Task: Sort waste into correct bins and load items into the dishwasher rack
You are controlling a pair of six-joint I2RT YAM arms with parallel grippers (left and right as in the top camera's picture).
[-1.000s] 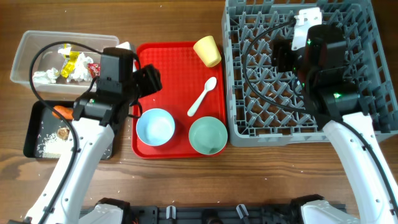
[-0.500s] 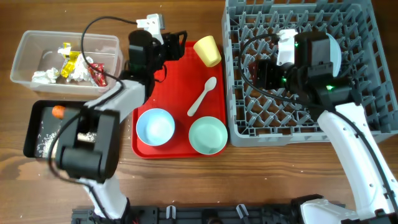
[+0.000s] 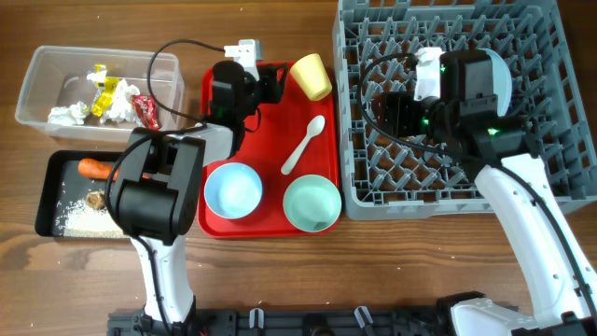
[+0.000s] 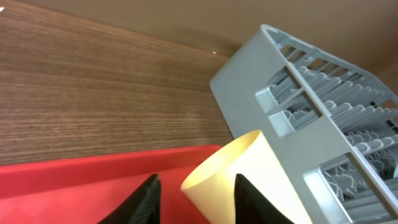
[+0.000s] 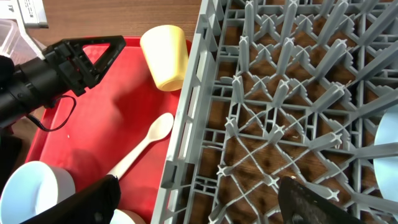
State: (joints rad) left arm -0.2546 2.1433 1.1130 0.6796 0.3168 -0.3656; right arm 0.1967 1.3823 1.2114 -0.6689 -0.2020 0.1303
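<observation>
— What is there apart from the job itself?
— A red tray [image 3: 270,149], rectangular with rounded corners and a low raised rim. It lies flat on the desk [image 3: 373,280], about midway across, its long sides running from the near edge towards the far one.
— And the desk?
— Brown wood, the grain running side to side, with darker streaks. Bare wood shows along the far edge and across the near strip.
— Do the wrist views add anything?
— The left one shows the tray's rim as a red band low in the picture, with wood beyond it. The right one shows the tray's smooth floor and a strip of wood at the top.
</observation>
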